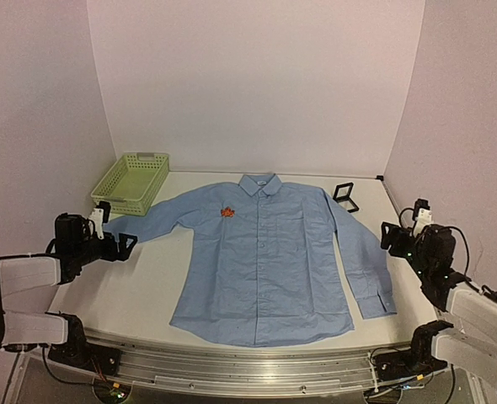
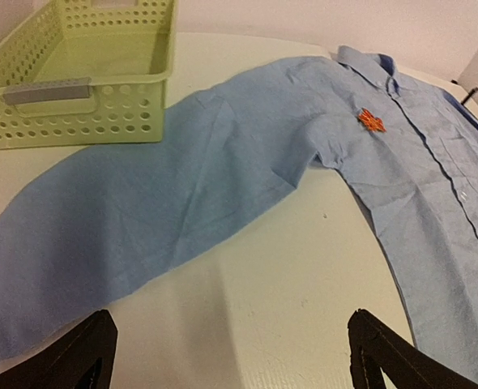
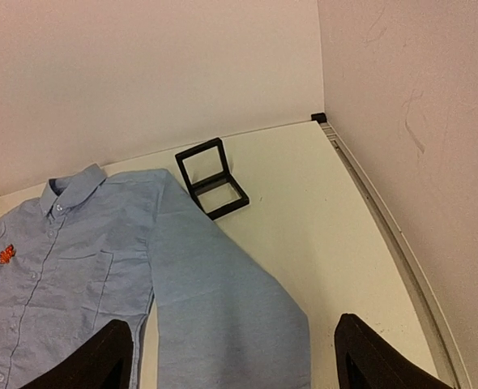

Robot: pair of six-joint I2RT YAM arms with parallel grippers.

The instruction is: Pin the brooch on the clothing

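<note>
Left gripper (image 1: 115, 242): fingers (image 2: 85, 356) spread wide, nothing between them. It hangs at the 9 o'clock edge of the table (image 1: 139, 286), above the cuff end of the shirt's sleeve and not touching it.

Right gripper (image 1: 398, 236): also spread wide and empty, at the 3 o'clock edge. Its fingers (image 3: 369, 356) frame the other sleeve and bare tabletop.

Judgement: both tools sit out at the sides, apart from the chest of the shirt. That fits a release with nothing left to hold.

Shirt (image 1: 265, 269): light blue, lying flat and buttoned, front up, in the middle of the table. The hem is at 6 o'clock and the collar at 12. The sleeves are spread toward 9 and 4 o'clock. A flat layout like this gives a smooth, taut panel to work a pin through and keeps the sleeves off the chest.

Brooch (image 1: 227, 212): small, orange-red. It sits on the chest panel at about 11 o'clock from the shirt's centre, just below the collar and beside the button line. The left wrist view shows it lying against the cloth (image 2: 372, 121). Whether the pin passes through the fabric is too small to tell. If it does, the task looks done; otherwise a fastening check remains.

Basket (image 1: 118, 200): green, at 10 o'clock, just beyond the sleeve. It looks empty in the left wrist view.

Box (image 1: 345, 195): small, black-framed, at 1 o'clock, lid standing open. It appears empty, likely the brooch's case.
</note>
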